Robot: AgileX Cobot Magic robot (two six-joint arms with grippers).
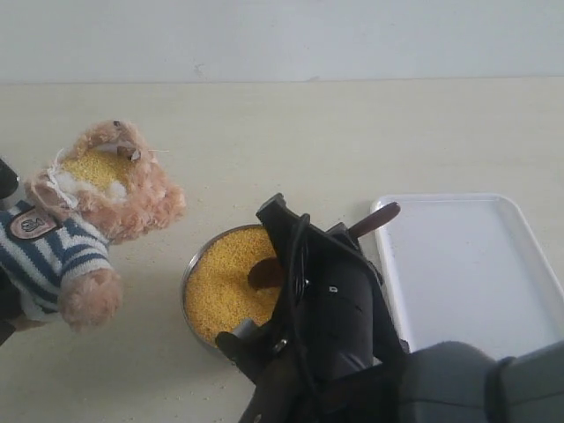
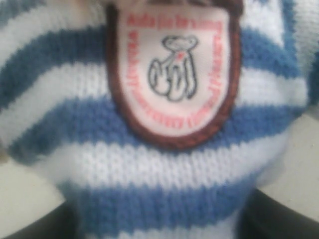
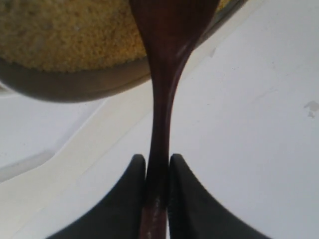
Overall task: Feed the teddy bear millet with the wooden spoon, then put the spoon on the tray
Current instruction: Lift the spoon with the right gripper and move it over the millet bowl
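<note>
Pale beige tabletop (image 1: 291, 132) fills the scene, running back to a plain off-white wall (image 1: 282, 35) at the far edge.

On it, counted: one teddy bear (image 1: 79, 220), one round metal bowl (image 1: 189, 273), one wooden spoon (image 1: 264, 273), one tray (image 1: 467, 264) and two grippers.

The bear is at the far left, leaning with its head toward the far side. Its hollowed face holds a patch of yellow grains (image 1: 95, 166). One oval badge (image 2: 174, 69) sits on its blue-and-white striped shirt.

The bowl stands near the middle, filled with millet (image 1: 220, 286), so the grains show in two places. The white tray lies just to the right of the bowl and carries nothing.

The spoon's oval bowl rests on the millet. Its handle slants right over the metal rim, and its end shows by the tray's far left corner.

The right gripper (image 3: 157, 164) is clamped on the spoon's slim handle, with one dark finger pressed on each side.

The left gripper (image 2: 159, 224) grips the bear's body, and the shirt narrows between its two dark fingers (image 2: 30, 226).
</note>
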